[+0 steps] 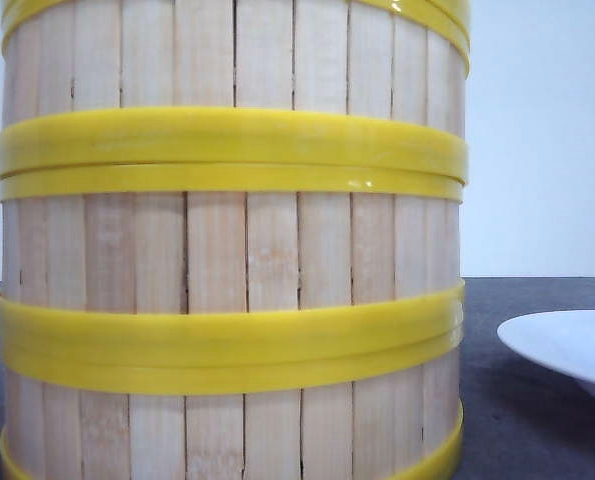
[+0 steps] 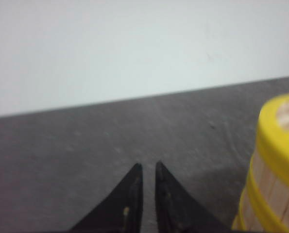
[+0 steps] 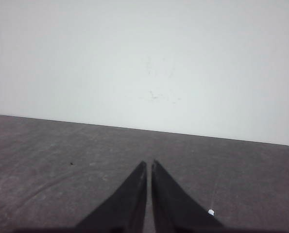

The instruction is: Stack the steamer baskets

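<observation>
The steamer baskets stand as one tall column very close to the front camera, filling most of that view. Three slat walls can be counted, one above another, parted by two doubled yellow bands where the upper rim of one basket meets the lower rim of the next, so all three appear to sit on one another with walls in line. The top of the column is cut off by the frame, so whether a lid sits on it cannot be told there; the left wrist view shows the yellow top rim of the stack with pale weave inside it, but too blurred to say what that is. The column rests on the dark grey bench, seemingly toward its near edge given how large it looms. By my judgement the stacking is finished or all but finished, which would explain why neither arm is at it. One white plate lies on the bench beside the stack on the robot's right, apart from it. The left gripper hangs over bare bench near the stack, its fingers nearly together and holding nothing. The right gripper is likewise over bare bench facing the far edge and pale wall, fingers drawn together, empty.
</observation>
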You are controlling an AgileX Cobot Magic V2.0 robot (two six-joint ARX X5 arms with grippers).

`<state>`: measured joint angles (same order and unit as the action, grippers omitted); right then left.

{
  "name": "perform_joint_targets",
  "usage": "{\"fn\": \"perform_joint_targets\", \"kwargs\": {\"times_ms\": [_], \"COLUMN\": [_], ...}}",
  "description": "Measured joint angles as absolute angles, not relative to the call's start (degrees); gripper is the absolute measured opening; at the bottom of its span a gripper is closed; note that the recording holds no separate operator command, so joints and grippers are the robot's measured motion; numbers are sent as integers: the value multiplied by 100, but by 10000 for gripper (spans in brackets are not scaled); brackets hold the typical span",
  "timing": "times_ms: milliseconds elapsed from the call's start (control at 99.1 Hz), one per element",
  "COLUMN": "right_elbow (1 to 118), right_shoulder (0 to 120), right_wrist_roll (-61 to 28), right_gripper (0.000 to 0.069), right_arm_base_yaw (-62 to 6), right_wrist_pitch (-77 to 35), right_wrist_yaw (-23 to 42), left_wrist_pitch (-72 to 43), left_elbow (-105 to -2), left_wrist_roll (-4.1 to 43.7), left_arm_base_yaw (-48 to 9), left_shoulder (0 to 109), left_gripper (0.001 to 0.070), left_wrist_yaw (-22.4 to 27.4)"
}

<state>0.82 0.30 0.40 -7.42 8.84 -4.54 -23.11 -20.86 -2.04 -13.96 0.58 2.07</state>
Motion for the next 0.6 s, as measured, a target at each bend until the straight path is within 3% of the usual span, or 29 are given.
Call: {"fn": "perform_joint_targets", "kwargs": {"times_ms": [81, 323, 424, 595], "right_elbow": [82, 82, 82, 82], "right_shoulder": [30, 30, 30, 30], "right_wrist_roll": [40, 40, 40, 40], "right_gripper": [15, 15, 15, 15], "right_arm_base_yaw": [-742, -742, -742, -742], "right_wrist_pitch": [884, 884, 886, 886], "right_wrist_yaw": [-454, -454, -454, -454], "left_wrist_pitch": [-1614, 89, 228, 193], "left_elbow": [-1474, -180, -185, -185], "left_wrist_roll": [-51, 471, 707, 718], "left_arm_base_yaw": [-1199, -880, -814, -703], "left_shoulder": [58, 34, 51, 23], "left_gripper": [26, 26, 26, 26], "left_wrist_yaw": [504, 578, 589, 469]}}
